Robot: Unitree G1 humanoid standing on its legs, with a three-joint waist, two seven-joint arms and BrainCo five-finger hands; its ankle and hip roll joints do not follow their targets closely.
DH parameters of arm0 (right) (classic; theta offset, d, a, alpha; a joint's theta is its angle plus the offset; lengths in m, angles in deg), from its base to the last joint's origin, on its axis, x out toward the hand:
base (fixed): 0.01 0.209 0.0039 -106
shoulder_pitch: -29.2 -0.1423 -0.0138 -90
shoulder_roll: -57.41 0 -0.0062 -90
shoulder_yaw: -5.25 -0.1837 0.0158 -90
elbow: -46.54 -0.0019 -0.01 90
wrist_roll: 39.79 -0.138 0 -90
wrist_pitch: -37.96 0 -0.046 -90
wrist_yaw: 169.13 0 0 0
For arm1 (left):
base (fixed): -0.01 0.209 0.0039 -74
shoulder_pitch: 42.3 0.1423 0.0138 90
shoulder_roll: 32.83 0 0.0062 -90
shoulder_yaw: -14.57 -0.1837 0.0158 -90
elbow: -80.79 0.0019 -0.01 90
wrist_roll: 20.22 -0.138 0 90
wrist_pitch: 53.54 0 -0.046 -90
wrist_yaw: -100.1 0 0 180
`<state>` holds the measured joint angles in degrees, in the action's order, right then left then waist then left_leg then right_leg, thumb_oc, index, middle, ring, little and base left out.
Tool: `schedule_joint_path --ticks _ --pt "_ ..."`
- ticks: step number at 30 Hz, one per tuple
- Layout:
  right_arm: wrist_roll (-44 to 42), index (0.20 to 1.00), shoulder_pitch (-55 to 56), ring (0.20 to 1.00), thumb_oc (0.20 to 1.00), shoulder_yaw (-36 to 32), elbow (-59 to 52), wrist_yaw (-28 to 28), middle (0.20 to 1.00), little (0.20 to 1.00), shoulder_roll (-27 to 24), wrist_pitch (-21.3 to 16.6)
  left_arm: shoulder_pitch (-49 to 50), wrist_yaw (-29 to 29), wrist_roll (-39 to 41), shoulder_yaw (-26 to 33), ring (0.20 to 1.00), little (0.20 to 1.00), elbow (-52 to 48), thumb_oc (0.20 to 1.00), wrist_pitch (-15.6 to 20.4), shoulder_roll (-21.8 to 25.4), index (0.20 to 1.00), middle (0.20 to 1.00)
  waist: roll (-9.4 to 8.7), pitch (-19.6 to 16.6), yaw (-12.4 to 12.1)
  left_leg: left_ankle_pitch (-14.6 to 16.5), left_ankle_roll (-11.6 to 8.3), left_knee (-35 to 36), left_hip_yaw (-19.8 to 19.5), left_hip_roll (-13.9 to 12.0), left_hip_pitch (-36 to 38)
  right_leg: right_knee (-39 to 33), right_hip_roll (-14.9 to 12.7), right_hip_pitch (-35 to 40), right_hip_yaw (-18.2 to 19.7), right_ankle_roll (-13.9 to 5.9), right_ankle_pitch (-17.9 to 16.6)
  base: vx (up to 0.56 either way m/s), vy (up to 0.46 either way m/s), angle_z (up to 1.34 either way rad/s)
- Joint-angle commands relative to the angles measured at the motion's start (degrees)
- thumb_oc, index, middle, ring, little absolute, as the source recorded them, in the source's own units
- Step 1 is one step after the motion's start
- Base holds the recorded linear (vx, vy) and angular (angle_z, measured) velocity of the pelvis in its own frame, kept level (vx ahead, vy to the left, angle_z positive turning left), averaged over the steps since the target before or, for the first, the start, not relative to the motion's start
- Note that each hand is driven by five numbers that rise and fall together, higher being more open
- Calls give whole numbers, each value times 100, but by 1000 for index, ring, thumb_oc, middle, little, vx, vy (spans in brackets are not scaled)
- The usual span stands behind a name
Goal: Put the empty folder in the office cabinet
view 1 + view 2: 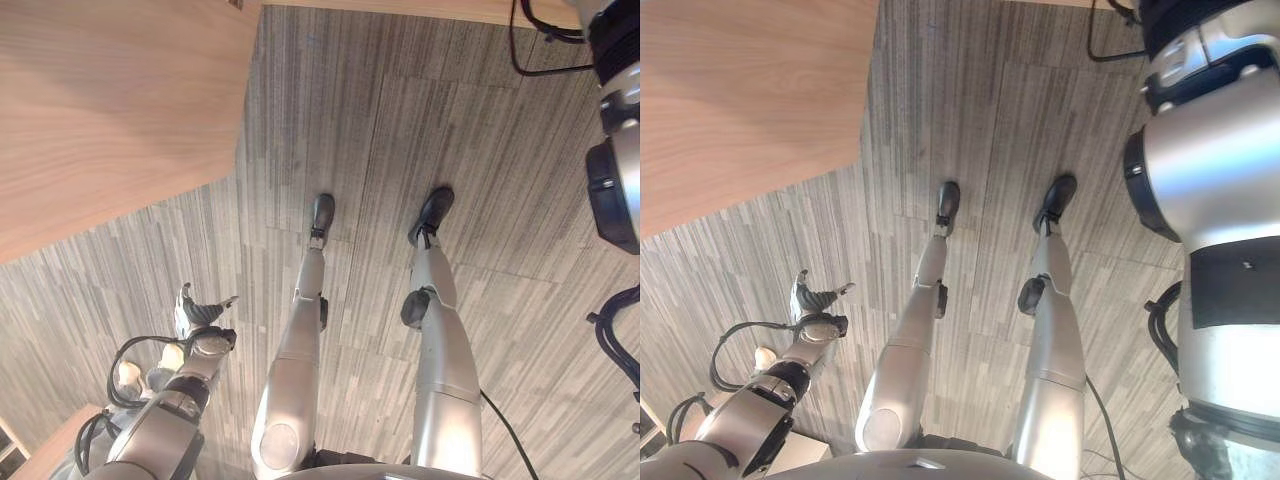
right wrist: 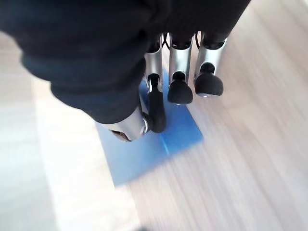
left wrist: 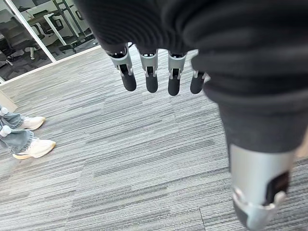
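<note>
Blue folder (image 2: 159,144) held above pale wooden surface (image 2: 250,159), in right robot hand (image 2: 159,103).

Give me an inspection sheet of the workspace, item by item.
Surface: pale wood top.
Job's things: blue folder held over the wood top, in the right hand.
Clutter: nothing seen.
Hands: right hand thumb and index finger pinching the folder; left hand open, hanging over the carpet.
Cables: a black one on the carpet beside the right leg, others looped along the robot's arms.
Surroundings: grey carpet; a person's shoes on it; glass partition with chairs behind.
</note>
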<state>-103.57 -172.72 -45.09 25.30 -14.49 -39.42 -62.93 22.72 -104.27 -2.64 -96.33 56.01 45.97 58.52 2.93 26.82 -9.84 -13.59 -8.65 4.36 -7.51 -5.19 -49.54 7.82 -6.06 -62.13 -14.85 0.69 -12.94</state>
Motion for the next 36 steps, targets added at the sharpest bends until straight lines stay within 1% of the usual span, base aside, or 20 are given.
schedule_joint_path --ticks 1,2,3,4,5,8,12,13,14,16,17,18,20,21,22,24,26,32,34,36 --pt "129 200 4 200 200 546 -188 323 200 200 712 -168 -131 -73 -88 -182 1000 1000 276 1000 -94 665 1000 1000 -364 -29 -52 1145 -485 64 -139 -472 1523 945 -105 123 332 -795 1696 0 0 0" --pt "132 200 14 200 200 550 -201 315 200 200 715 -169 -128 -71 -88 -178 1000 1000 277 1000 -94 661 1000 1000 -361 -31 -48 1145 -486 64 -138 -472 1524 945 -105 124 333 -794 1696 0 0 0" --pt "139 200 94 200 200 627 -352 372 200 200 827 -193 -164 -65 -101 -176 1000 1000 304 1000 -109 678 1000 1000 -385 -33 -31 1145 -489 64 -144 -479 1537 957 -97 121 333 -788 1693 0 0 0" --pt "172 200 209 200 200 830 -656 575 200 200 1016 -200 -205 -39 -119 -167 1000 1000 340 1000 -136 727 1000 1000 -437 -23 -4 1131 -505 64 -148 -499 1558 968 -90 119 319 -781 1670 0 0 0" --pt "175 200 218 200 200 834 -666 570 200 200 1017 -201 -202 -38 -119 -164 1000 1000 341 1000 -135 724 1000 1000 -434 -25 0 1131 -505 64 -148 -498 1559 969 -91 120 319 -781 1670 0 0 0" --pt "188 200 327 200 200 1016 -951 779 200 200 1235 -250 -243 2 -165 -129 1000 1000 450 1000 -167 759 1000 1000 -484 -13 33 1085 -549 64 -159 -511 1613 924 -76 187 318 -774 1650 -23 -9 3" --pt "172 200 297 200 200 913 -748 804 200 200 1242 -256 -347 14 -165 -63 1000 1000 534 1000 -168 807 1000 1000 -521 -33 81 1119 -558 64 -129 -517 1640 916 -67 192 330 -782 1627 -14 -3 3" --pt "192 200 220 200 200 741 -503 708 200 200 1245 -255 -365 8 -115 -46 1000 1000 570 1000 -158 784 1000 1000 -520 -38 99 1146 -543 64 -120 -521 1655 937 -58 165 356 -787 1628 0 0 0" --pt "192 200 220 200 200 741 -503 708 200 200 1245 -255 -365 8 -115 -46 1000 1000 570 1000 -158 784 1000 1000 -520 -38 99 1146 -543 64 -120 -521 1655 937 -58 165 356 -787 1628 0 0 0" --pt "187 200 47 200 200 318 201 428 200 200 1091 -269 -394 -10 -23 -55 1000 1000 602 1000 -124 712 1000 1000 -489 -36 113 1167 -545 64 -88 -545 1656 956 -51 124 388 -813 1660 22 -4 -5" --pt "234 200 -32 200 200 240 313 349 200 200 1013 -262 -372 0 0 -56 1000 1000 615 1000 -113 697 1000 1000 -476 -34 107 1167 -543 64 -85 -551 1655 966 -49 115 385 -820 1679 18 -7 -5" --pt "236 200 -40 200 200 236 320 350 200 200 1013 -260 -376 1 2 -58 1000 1000 616 1000 -112 700 1000 1000 -479 -32 104 1168 -543 64 -84 -552 1655 969 -48 113 386 -820 1681 16 -3 -6" --pt "520 200 -240 200 200 167 502 169 200 200 780 -238 -214 32 48 -10 1000 1000 667 1000 -100 658 1000 1000 -413 -35 72 1134 -541 64 -81 -561 1644 1043 -47 41 403 -843 1717 18 -5 -7" --pt "570 200 -302 200 200 148 547 143 200 200 678 -255 -107 47 53 21 1000 1000 677 1000 -90 654 1000 1000 -385 -37 48 1108 -544 64 -78 -566 1641 1057 -57 26 400 -850 1727 9 -7 -4" --pt "570 200 -305 200 200 147 553 146 200 200 678 -255 -104 47 53 21 1000 1000 673 1000 -89 655 1000 1000 -385 -39 47 1109 -544 64 -78 -567 1640 1059 -57 24 400 -850 1728 0 0 0" --pt "706 200 -413 200 200 211 620 104 200 200 436 -215 74 73 51 64 1000 1000 696 1000 -75 679 1000 1000 -345 -65 -3 1062 -556 64 -80 -548 1642 1063 -42 2 412 -866 1738 3 -3 -2" --pt "743 200 -414 200 200 201 674 109 200 200 321 -178 136 84 33 78 1000 1000 690 1000 -53 671 1000 1000 -316 -95 -25 1044 -555 64 -57 -540 1632 1079 -34 -49 417 -883 1731 12 10 -3" --pt "803 200 -347 200 200 201 767 70 200 200 270 -59 146 78 1 14 1000 1000 632 1000 -41 638 1000 1000 -240 -147 11 1041 -529 64 8 -535 1696 1133 -17 -63 466 -892 1748 13 42 -4" --pt "703 200 -341 200 200 217 806 191 200 200 221 33 132 101 17 13 1000 1000 584 1000 -9 659 1000 1000 -229 -164 33 1053 -517 64 39 -530 1737 1118 -15 -31 465 -897 1736 4 58 -2" --pt "548 200 -353 200 200 371 738 459 200 200 199 195 114 145 -15 -13 1000 1000 545 1000 -14 713 1000 1000 -234 -185 55 1074 -508 64 56 -536 1773 1101 -6 -1 467 -898 1729 6 48 -2"
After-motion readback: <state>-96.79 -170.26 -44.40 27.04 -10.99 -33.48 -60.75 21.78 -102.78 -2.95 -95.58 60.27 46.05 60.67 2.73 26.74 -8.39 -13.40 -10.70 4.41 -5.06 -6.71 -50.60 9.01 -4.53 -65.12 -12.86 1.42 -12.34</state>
